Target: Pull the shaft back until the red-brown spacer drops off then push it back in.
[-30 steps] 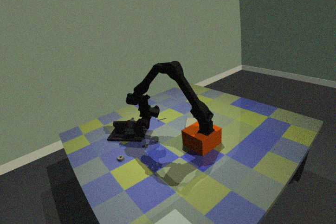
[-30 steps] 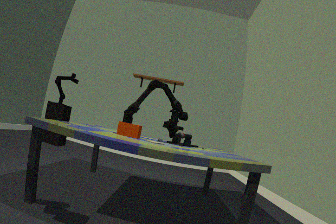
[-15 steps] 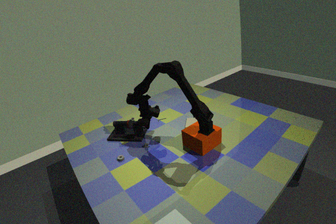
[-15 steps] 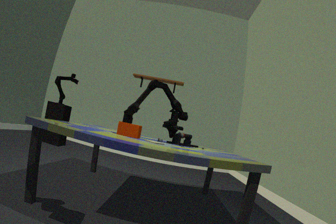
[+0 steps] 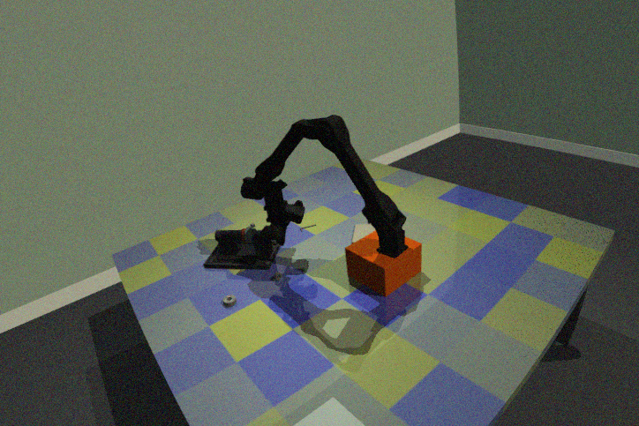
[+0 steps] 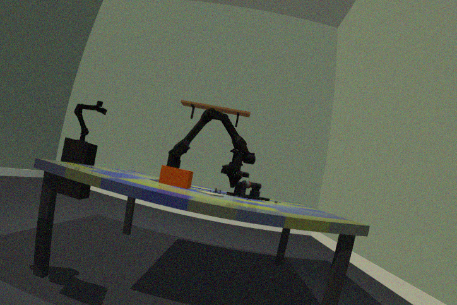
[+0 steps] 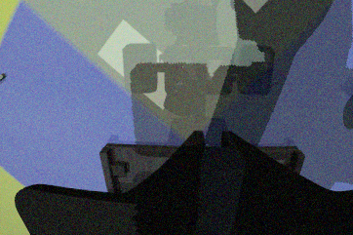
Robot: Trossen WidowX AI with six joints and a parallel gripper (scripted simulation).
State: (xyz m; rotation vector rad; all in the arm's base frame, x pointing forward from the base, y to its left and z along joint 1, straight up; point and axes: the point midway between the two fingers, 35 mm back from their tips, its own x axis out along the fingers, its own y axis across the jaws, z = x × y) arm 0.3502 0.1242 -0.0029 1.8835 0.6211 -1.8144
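My gripper points down at the near end of the dark fixture and is shut on the shaft. The fingers and the dim light hide most of the grip. The fixture's base plate lies on the table. A red-brown band, seemingly the spacer, shows up on the fixture between dark parts, above the base plate. A grey part sits beside it in the top view. Whether the spacer touches the housing, and how far the shaft is in, I cannot tell.
A small grey ring lies on the patchwork table in front of the fixture. The arm stands on an orange block. A pale flat sheet lies beyond that block, and a thin dark rod shows near the wrist.
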